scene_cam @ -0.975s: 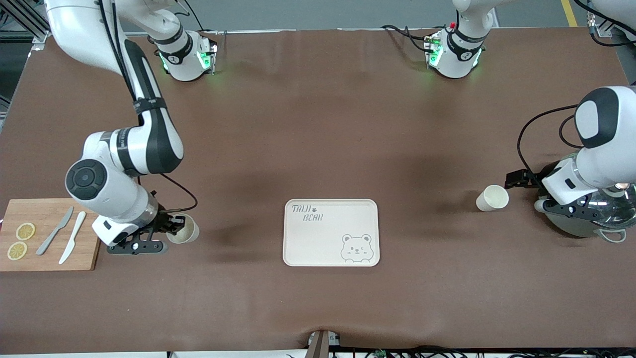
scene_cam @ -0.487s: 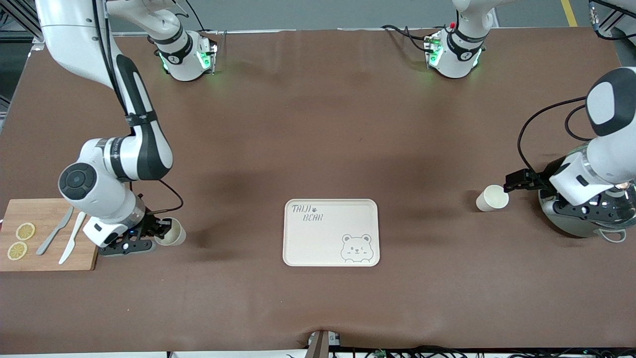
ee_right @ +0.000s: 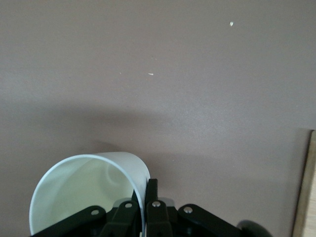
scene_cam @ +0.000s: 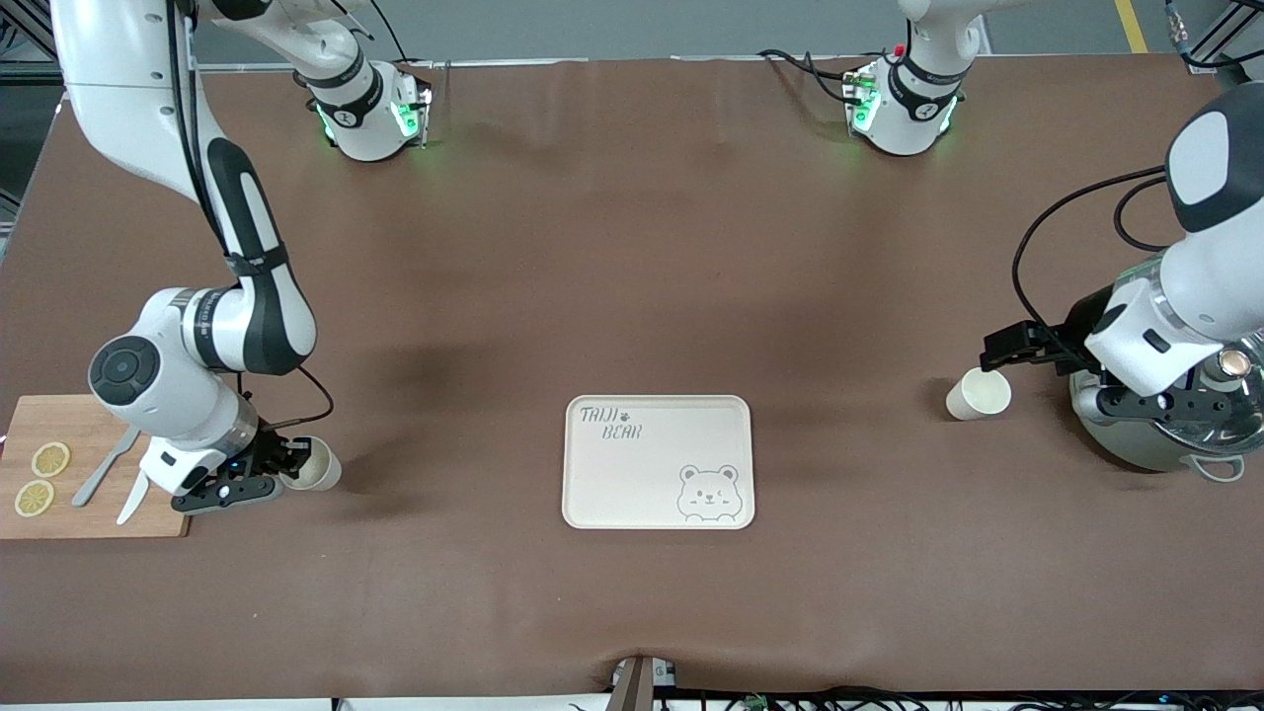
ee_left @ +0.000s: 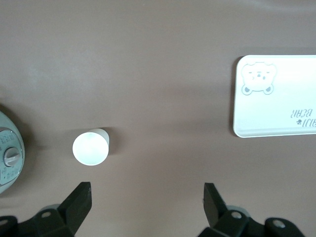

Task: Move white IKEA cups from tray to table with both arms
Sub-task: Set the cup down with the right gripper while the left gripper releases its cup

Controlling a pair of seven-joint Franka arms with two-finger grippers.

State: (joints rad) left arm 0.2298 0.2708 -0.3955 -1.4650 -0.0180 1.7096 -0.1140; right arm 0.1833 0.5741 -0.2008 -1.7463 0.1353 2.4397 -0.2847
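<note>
Robot lab bench, staged as a kitchen. Evidence: two arm bases (scene_cam: 370,114) bolted at the table edge with green status LEDs, loose cabling, brown cloth (scene_cam: 632,276) covering the whole table, grey shop floor with a yellow line past it. Props are kitchen stuff: cutting board (scene_cam: 94,513) with lemon slices (scene_cam: 49,459) just beside the right gripper (scene_cam: 286,464), a cooker pot (scene_cam: 1165,434) under the left gripper (scene_cam: 1007,346), bear tray (scene_cam: 657,461) mid-table.

Right gripper (scene_cam: 288,464) clamped on cup rim (scene_cam: 314,466) beside cutting board (scene_cam: 69,494); left gripper (scene_cam: 1009,345) over 2nd cup (scene_cam: 978,393), fingers unclear; bear tray (scene_cam: 632,474) btwn.
</note>
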